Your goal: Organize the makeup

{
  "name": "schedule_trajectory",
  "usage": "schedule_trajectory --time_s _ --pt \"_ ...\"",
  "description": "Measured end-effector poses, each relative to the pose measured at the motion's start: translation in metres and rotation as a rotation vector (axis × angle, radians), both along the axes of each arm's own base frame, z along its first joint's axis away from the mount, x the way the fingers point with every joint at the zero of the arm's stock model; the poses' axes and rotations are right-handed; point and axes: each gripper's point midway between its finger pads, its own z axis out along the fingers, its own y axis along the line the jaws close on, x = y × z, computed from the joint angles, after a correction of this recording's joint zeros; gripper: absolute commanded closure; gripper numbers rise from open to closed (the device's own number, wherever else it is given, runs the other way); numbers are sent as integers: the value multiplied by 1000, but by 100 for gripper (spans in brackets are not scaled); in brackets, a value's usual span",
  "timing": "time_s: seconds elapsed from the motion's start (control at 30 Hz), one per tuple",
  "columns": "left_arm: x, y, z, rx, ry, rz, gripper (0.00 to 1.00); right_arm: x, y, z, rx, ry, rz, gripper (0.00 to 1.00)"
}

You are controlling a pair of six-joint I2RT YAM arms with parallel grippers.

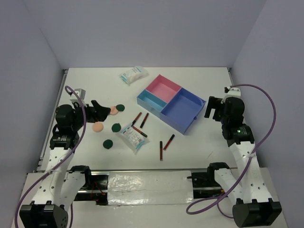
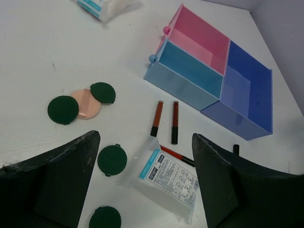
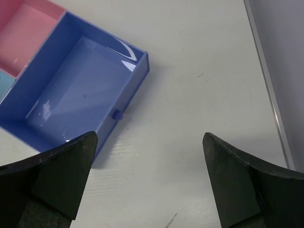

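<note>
Most of the makeup lies on the bench on my left arm's side. The left gripper is spread wide and empty, and the white blue-printed plastic packet sits well off to its right, long axis skewed across the finger line. The right gripper, also spread and empty, hovers beside the blue compartmented plastic tray.

A white table stands boxed in by three plain, pale lavender walls: a back wall, a left wall and a right wall. The light is soft and even, leaving only faint shadows on the tabletop.
</note>
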Motion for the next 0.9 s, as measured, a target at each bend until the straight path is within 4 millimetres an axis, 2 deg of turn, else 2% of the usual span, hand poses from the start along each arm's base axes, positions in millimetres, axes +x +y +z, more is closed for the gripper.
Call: schedule_trajectory --time_s 0.1,0.13,0.2,0.23,0.37,0.43,0.5,0.53,0.6,0.63,0.7,0.8,0.9 --pt "2 -4 -3 -13 12 -21 37 1 12 2 5 -4 82 0" --pt "4 -5 -4 -23 20 -28 61 0 18 4 -3 -7 135 0" --pt "7 -8 -7 -39 36 -38 82 -4 34 10 -36 -31 279 0" --pt "8 -9 -9 -44 40 -44 100 -7 43 14 -56 -53 362 0" --pt "14 -12 -13 -67 60 -56 100 -24 76 27 -131 -147 644 0" --pt "18 -13 -15 -85 70 -55 97 -30 86 31 -156 -176 733 0" --pt "23 -14 -20 -96 88 -57 87 -32 97 27 -159 -178 818 1" --pt "27 -16 -24 -105 108 -59 76 -33 102 22 -149 -166 858 8" --pt "36 -18 -31 -110 150 -61 62 -34 111 10 -112 -124 928 19" --pt "42 -20 -32 -105 166 -66 41 -34 115 4 -91 -102 959 23" --pt "57 -27 -32 -75 187 -80 14 -35 123 -7 -42 -59 1011 23" --pt "83 -38 -22 -33 204 -95 10 -37 132 -22 33 12 1074 19" --pt "115 -43 -14 32 200 -95 10 -37 138 -24 68 26 1115 15"
